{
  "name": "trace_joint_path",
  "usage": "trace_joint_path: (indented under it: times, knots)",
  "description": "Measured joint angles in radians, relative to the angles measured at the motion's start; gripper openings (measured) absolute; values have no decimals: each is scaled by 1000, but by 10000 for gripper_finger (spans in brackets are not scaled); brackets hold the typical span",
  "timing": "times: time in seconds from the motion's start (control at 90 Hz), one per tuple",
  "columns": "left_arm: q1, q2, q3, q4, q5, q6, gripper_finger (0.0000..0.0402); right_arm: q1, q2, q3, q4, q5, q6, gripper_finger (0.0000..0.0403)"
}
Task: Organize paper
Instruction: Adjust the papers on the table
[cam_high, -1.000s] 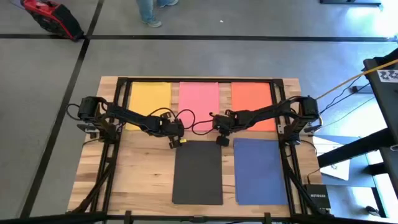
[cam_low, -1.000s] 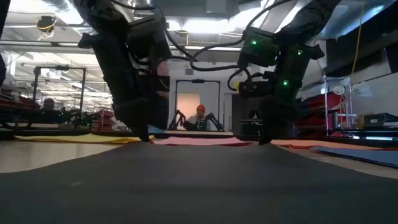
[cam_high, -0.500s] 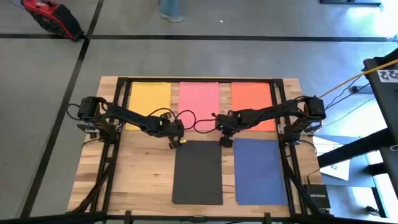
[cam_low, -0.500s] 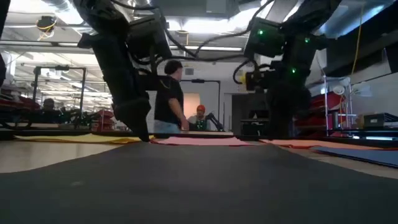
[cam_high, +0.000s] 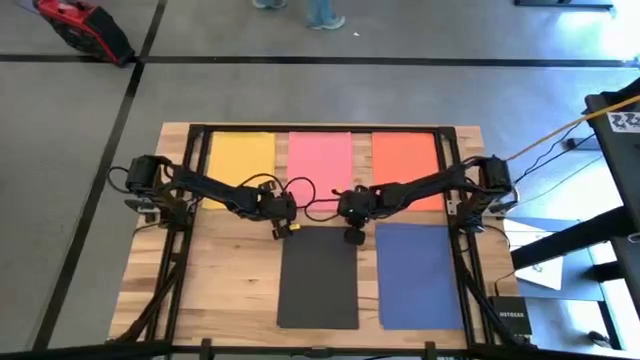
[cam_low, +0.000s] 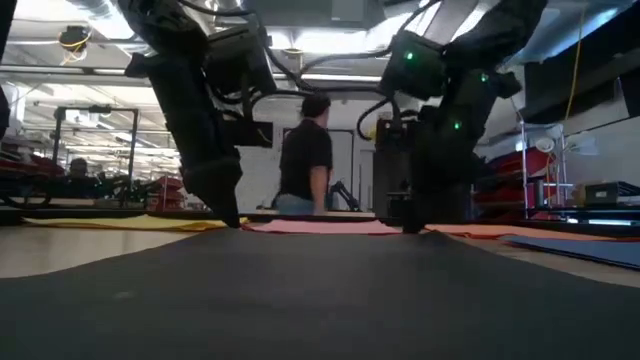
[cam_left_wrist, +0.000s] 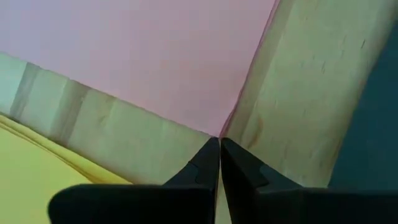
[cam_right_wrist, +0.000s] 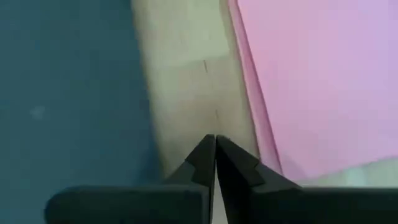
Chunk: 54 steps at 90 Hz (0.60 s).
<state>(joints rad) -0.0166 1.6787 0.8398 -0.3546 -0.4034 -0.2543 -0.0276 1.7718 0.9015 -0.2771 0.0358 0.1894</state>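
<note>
1. Nearest the front edge of the pale wooden table (cam_high: 230, 280) we see two sheets lying flat side by side: the black paper (cam_high: 318, 278) in the middle and the dark blue paper (cam_high: 419, 276) to its right. They are apart, with a strip of wood between them.
2. No tray or box holds any of the sheets; all lie straight on the tabletop.
3. At the far edge of the black paper both arms meet. The left gripper (cam_high: 281, 229) sits at the pink paper's near left corner, its fingers pressed together with nothing between them, as the left wrist view shows (cam_left_wrist: 219, 163).
4. The right gripper (cam_high: 352, 236) is over the wood by the pink paper's near right corner, its fingers likewise closed on nothing (cam_right_wrist: 214, 160). Compared with half a second ago it has shifted a little leftward and nearer, over the strip of wood between the pink and black sheets; the left gripper has not moved.
5. Both arms stretch inward from the table's sides, low over the wood, their tips down at the surface in the low view.
6. Farther back lies a row of three sheets: yellow paper (cam_high: 242, 158), pink paper (cam_high: 320, 165) and orange paper (cam_high: 405, 160).
7. Beyond the table a person (cam_low: 305, 155) stands in dark clothes, now farther right than half a second ago.
</note>
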Motion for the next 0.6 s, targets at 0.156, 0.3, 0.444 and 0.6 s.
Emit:
trace_joint_path:
  times: [0.156, 0.3, 0.444, 0.6]
  knots:
    - [0, 0, 0, 0, 0, 0, 0, -6, 22, 2, 11, 16, -5, 3]
    - [0, 0, 0, 0, 0, 0, 0, -5, 24, 0, 33, 43, -5, 3]
    - [0, 0, 0, 0, 0, 0, 0, -8, 26, 0, 44, 67, 9, 3]
    - [0, 0, 0, -1, 0, 0, 0, -20, 27, 0, 51, 84, 20, 3]
